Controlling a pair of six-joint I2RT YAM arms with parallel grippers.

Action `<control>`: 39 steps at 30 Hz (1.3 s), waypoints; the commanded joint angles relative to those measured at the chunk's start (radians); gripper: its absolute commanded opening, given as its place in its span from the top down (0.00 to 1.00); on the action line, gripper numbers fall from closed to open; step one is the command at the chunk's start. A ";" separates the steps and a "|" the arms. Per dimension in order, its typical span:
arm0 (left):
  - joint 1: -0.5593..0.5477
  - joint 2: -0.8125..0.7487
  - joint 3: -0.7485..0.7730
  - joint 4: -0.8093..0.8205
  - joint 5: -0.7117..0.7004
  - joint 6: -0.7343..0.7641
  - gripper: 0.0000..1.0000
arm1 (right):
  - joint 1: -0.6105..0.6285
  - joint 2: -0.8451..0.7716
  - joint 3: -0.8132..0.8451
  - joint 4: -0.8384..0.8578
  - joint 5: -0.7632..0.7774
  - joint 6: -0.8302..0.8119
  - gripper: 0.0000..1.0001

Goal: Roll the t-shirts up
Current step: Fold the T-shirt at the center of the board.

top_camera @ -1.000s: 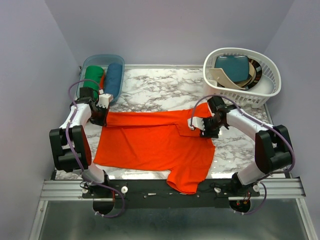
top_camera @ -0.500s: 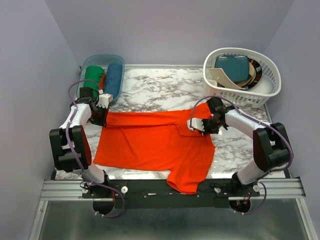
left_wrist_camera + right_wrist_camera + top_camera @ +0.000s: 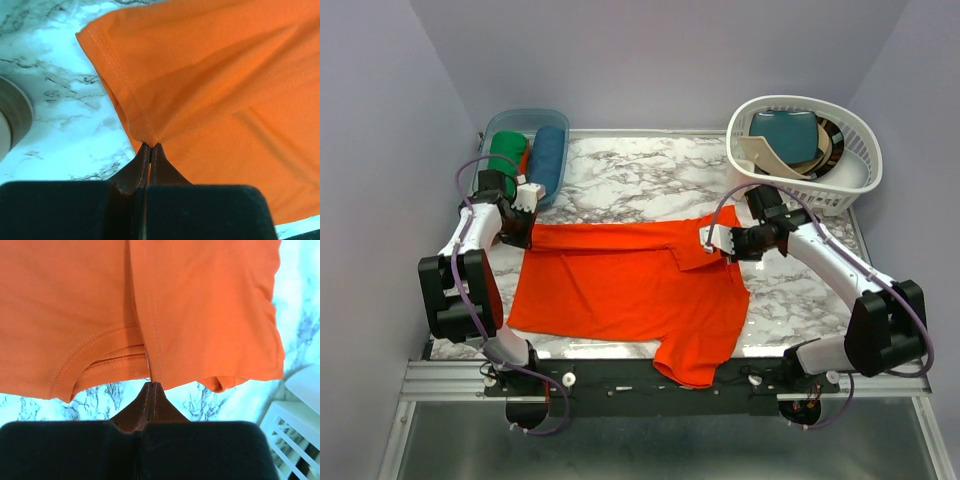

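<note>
Left hand (image 3: pixel 151 149) and right hand (image 3: pixel 153 386) each clench an edge of the orange t-shirt (image 3: pixel 620 290), spread on the bench (image 3: pixel 640 180). Uneven pulling could slip these shallow pinches, skewing the fabric.

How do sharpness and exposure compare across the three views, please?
Top external view: even, soft light, everything in focus. Left wrist view: the orange t-shirt shows crisp hem stitching, the marble table washes out bluish-white, the left pincer is a dark, soft mass near the lens. Right wrist view: collar stitching sharp, right pincer equally dark, white basket nearly blown out.
</note>
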 commanded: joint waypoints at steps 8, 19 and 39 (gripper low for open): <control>0.004 0.043 0.106 -0.126 -0.006 0.178 1.00 | 0.003 -0.105 0.026 -0.105 -0.069 0.110 0.99; -0.010 0.089 0.166 -0.172 -0.011 0.238 1.00 | 0.007 -0.120 0.072 -0.162 -0.138 0.217 0.99; -0.013 0.017 0.062 -0.117 -0.046 0.198 0.67 | 0.045 -0.055 0.154 -0.289 -0.270 0.638 0.67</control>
